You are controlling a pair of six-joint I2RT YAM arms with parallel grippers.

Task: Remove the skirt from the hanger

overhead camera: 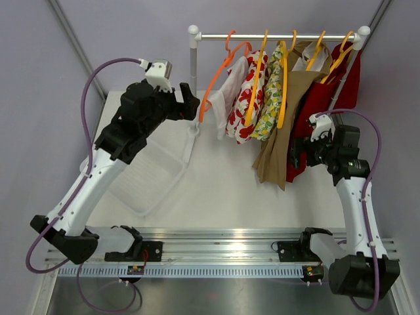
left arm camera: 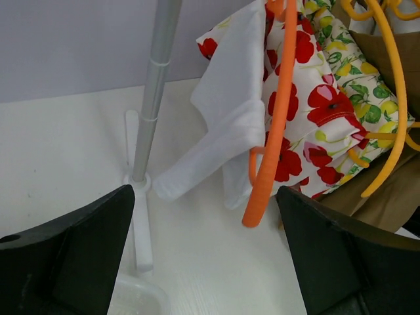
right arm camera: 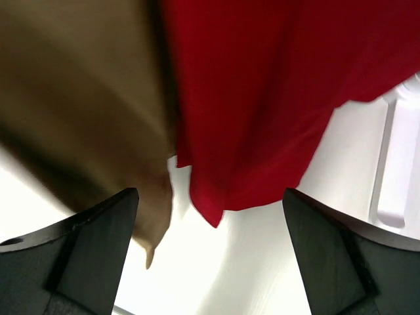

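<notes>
One rack (overhead camera: 275, 37); five hangers (overhead camera: 283, 92), one orange, four yellow; five garments (overhead camera: 270, 98) counted; one clear bin (overhead camera: 172, 172); two arms (overhead camera: 98, 177).

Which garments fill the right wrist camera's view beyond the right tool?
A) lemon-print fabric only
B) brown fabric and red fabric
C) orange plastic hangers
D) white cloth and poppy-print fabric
B: past the open right tool, only the brown fabric garment and the red fabric garment beside it hang in that view.
</notes>
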